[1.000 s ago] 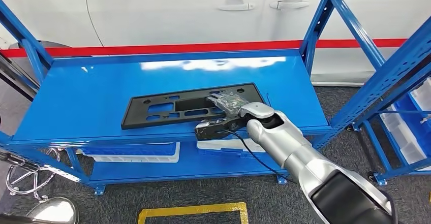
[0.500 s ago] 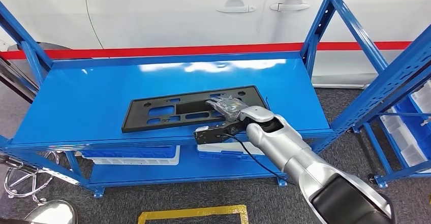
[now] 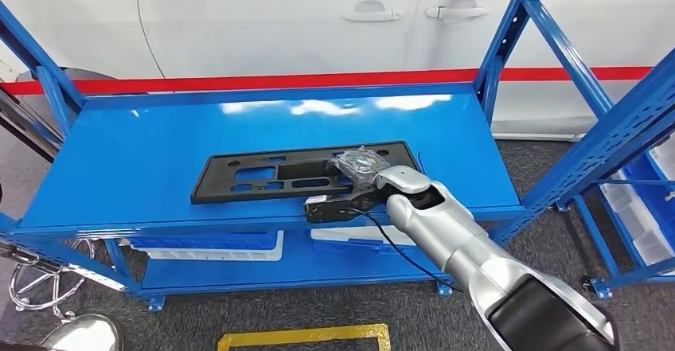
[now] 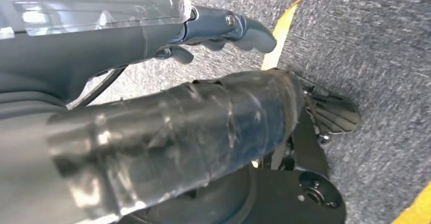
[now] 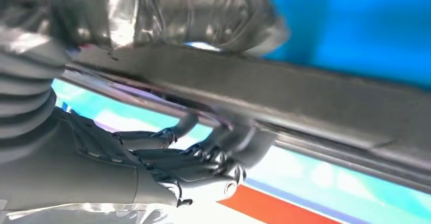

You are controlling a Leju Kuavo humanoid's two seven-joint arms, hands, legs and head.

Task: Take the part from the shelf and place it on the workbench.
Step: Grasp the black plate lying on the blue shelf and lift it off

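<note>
While the part (image 3: pixel 294 173) lies flat on the shelf (image 3: pixel 143 160) — right hand (image 3: pixel 360 165) fingers (image 5: pixel 203 150) clasp its near edge.

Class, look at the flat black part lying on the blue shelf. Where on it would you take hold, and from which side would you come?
Grip the black part at its near long edge, toward its right end, coming from the open front of the shelf. It lies flat and thin, so the thumb probably needs to hook under that edge with the fingers on top. The right hand is there now, fingers over it and thumb beneath.
</note>
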